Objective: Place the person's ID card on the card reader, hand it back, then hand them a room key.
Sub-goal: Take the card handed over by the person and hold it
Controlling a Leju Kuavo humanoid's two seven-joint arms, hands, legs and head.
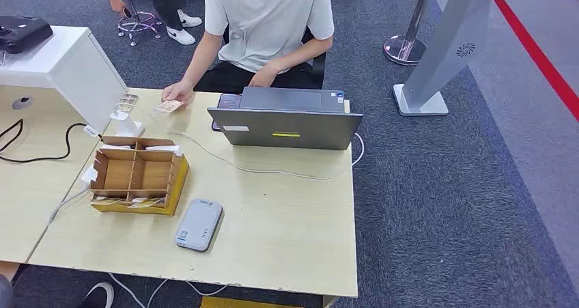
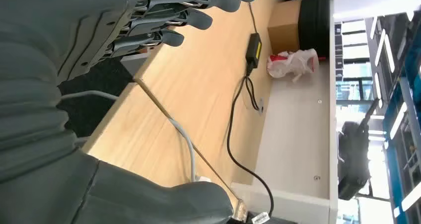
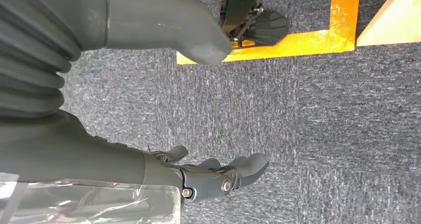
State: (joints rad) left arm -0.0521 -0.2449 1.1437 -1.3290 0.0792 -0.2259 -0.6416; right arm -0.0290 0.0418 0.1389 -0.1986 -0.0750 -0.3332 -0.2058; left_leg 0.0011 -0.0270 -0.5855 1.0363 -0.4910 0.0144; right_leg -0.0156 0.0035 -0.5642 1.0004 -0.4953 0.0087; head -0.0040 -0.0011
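Observation:
A person in a white T-shirt (image 1: 263, 21) sits at the far side of the wooden table (image 1: 287, 233). One of their hands holds a small ID card (image 1: 168, 106) just above the tabletop. The grey card reader (image 1: 199, 224) lies flat near the table's front edge. A cardboard divider box (image 1: 136, 175) beside it holds cards (image 1: 130, 201) in its front slots. My left hand (image 2: 59, 110) hangs by the table's edge, fingers (image 2: 193, 18) spread, holding nothing. Over dark carpet, my right hand (image 3: 89, 154) is also empty, its fingers (image 3: 233, 172) apart.
A grey laptop (image 1: 287, 120) stands in front of the person, with a white cable (image 1: 273, 170) trailing across the table. A white cabinet (image 1: 68, 65) and a black cable (image 1: 41, 154) sit at the left. A stanchion base (image 1: 404, 48) and a kiosk foot (image 1: 420, 100) stand on the carpet at the right.

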